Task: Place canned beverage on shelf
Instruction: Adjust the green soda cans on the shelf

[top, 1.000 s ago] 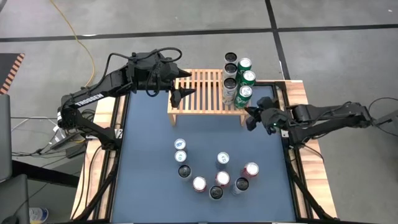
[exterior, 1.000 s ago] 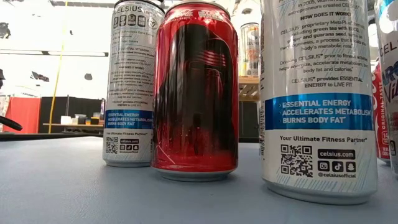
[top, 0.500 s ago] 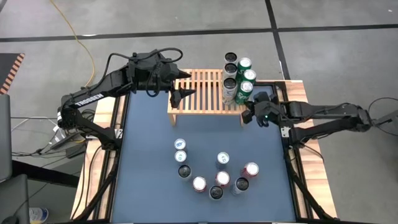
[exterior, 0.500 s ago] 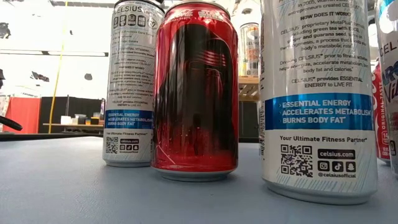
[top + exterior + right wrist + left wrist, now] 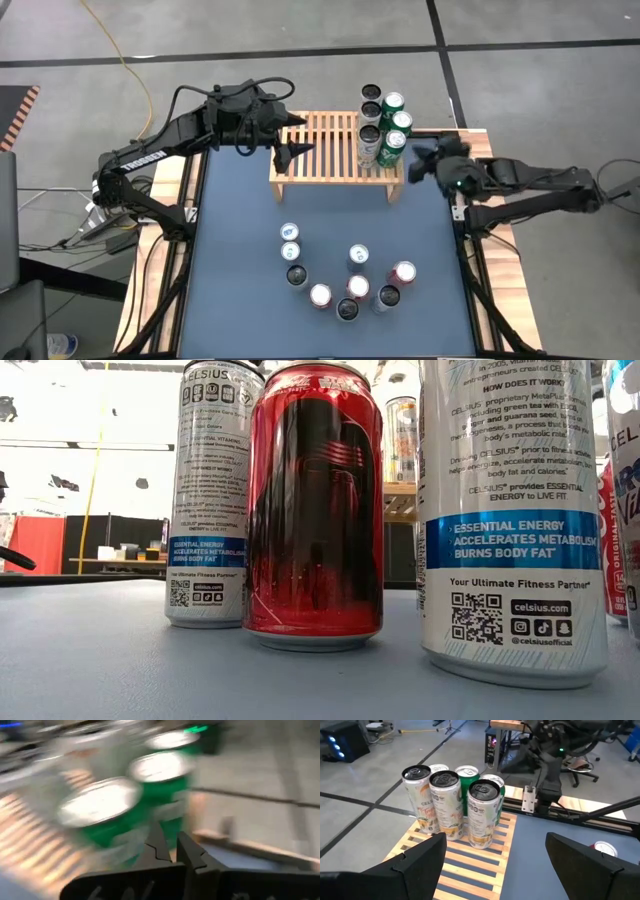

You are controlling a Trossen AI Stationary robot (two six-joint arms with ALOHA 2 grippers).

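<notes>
The shelf is a low light-wood slatted rack at the table's far edge. Several cans, white and green, stand upright at its right end. Several more cans stand on the blue table top, and they fill the low view, among them a red can. My left gripper hangs open above the shelf's left part, nothing between its fingers. My right gripper is shut and holds nothing, just off the shelf's right end beside the green cans.
Dark rails frame the blue table top. The shelf's left and middle slats are bare. Bare table lies between the shelf and the cans standing near the front.
My right gripper, shut all along, has drawn away from the shelf's near right corner. It has gone up and toward the table's far right, turning as it went. My left arm has kept still.
</notes>
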